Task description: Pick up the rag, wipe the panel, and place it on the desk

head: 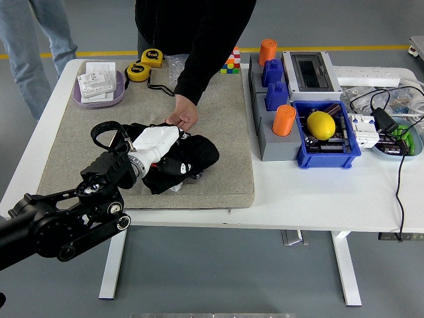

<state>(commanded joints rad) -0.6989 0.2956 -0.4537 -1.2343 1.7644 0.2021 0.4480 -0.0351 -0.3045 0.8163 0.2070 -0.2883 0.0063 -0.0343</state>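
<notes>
The white table (311, 199) carried a grey mat (218, 165) over its left half. The left arm (59, 222) came in from 8 o'clock and reached up over the mat's near edge. A person in black (199, 33) stood at 12 o'clock, one sleeve stretched down over the mat. At 2 o'clock from the mat's middle sat a grey block (268, 126) with two orange cups (285, 119) and blue pieces, and behind it a white box with a dark window (311, 71). Just beside the block, toward 3 o'clock, a blue bin (328, 156) held a lemon (322, 124). Black cables (387, 122) trailed at the table's right end.

The rag (195, 156), black and bunched, lay on the mat left of centre. The left hand (154, 142), white, was pressed onto the rag's left part; whether its fingers were clamped on the cloth or merely laid over it could not be told. The panel was hidden under the rag and hand. The person's hand (182, 119) rested on the mat at 12 o'clock from the rag, touching its far edge.

At 11 o'clock stood a purple dish (99, 98) of white pieces, with two yellow tape measures (146, 64) just beside it. A small coloured cube stack (232, 63) stood at the mat's far edge.
</notes>
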